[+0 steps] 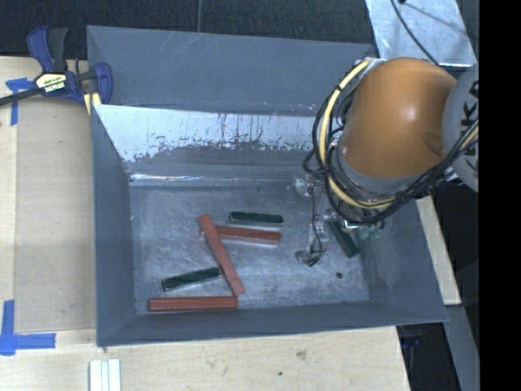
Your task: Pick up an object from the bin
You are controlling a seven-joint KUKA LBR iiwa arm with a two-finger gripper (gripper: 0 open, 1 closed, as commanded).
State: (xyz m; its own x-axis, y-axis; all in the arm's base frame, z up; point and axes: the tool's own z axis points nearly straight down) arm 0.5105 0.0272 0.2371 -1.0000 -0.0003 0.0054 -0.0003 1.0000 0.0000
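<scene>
- Bin (114,243): grey metal, sloping walls, flat floor; a few loose sticks lie on the floor's left and middle.
- Arm: enters from the right, with the orange cover (399,116) and looped cables over the bin's right part.
- End effector (313,249): low over bare floor in the right part of the bin, just right of the sticks. Whether it stands wide or narrow cannot be told, and nothing can be made out in its grasp.
- Dark green piece (348,241): just beside the end effector, under the wrist. Cannot tell whether it is loose or part of the robot.
- Flat red-brown stick (252,235): mid-floor, lying crosswise; its right end is the nearest thing to the end effector, yet apart from it.
- Short dark green stick (256,217): just behind that one, parallel.
- Slanting red-brown stick (221,255): runs from mid-floor toward the front, touching the flat stick's left end.
- Second dark green stick (190,279): front left, its right end against the slanting stick.
- Third red-brown stick (193,304): along the front wall's foot.
</scene>
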